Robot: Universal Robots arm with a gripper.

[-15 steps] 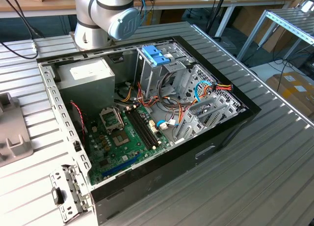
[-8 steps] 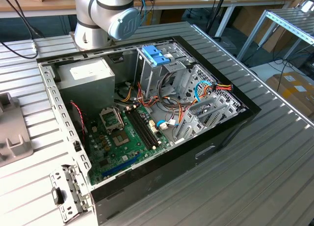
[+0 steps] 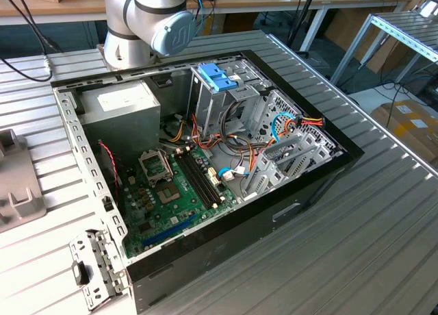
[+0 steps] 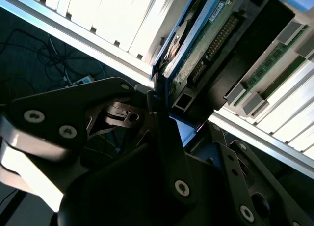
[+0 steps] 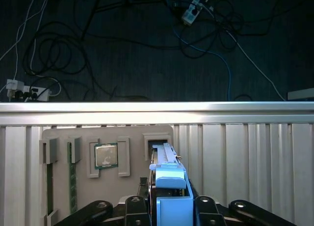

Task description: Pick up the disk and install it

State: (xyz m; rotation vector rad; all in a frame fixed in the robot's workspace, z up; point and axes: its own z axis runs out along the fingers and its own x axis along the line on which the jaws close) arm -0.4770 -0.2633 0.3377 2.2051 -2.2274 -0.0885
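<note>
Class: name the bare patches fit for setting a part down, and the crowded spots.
Bare: the ribbed table on the exterior view's right of the computer case. Crowded: inside the case, among cables and motherboard.

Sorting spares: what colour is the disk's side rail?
Light-blue plastic rail on the disk; best in first wrist view.

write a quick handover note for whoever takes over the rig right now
Gripper: fingers shut on the disk, which stands on edge between them in both wrist views.
Disk: over the grey parts tray on the slatted table, its far end at the tray's slot; cannot tell if it is lifted clear.
Done: the grasp.
Left: the install; the disk is not in the open computer case.
</note>
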